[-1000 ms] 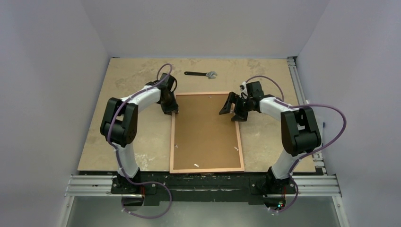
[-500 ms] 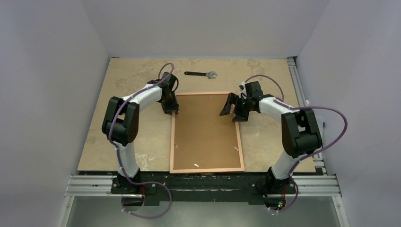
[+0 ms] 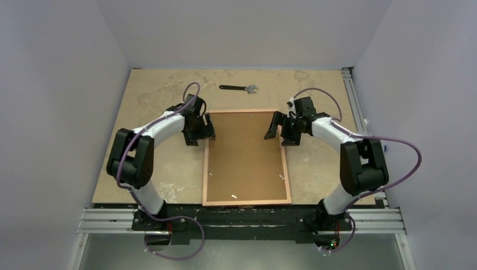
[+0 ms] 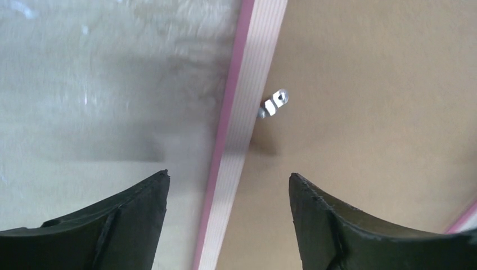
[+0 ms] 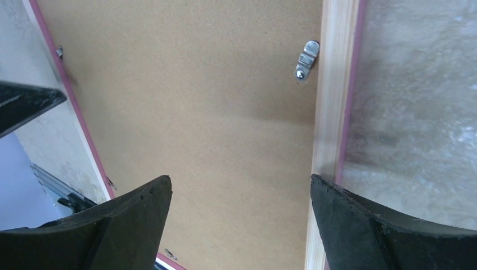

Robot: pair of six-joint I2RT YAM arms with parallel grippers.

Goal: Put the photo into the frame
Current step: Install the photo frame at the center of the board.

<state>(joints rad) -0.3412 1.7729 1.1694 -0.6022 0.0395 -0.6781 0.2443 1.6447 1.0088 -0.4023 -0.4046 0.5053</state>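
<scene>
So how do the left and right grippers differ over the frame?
The left gripper hangs over the frame's left rail, the right gripper by its right rail. The left fingers straddle their rail; the right fingers sit mostly over the backing board, rail under one. Both open, holding nothing.

Left arm & right arm: same build, white rounded link covers alternating w/ black joint housings. Each has a big boxy black elbow block. Thin purple cable runs along each arm, held on w/ small white ties, standing off in loops near the wrist; more purple cable curls under each black base. Left tool & right tool: matte black fingers, broad, w/ curved inner edges and a slightly grainy surface, no markings visible.
</scene>
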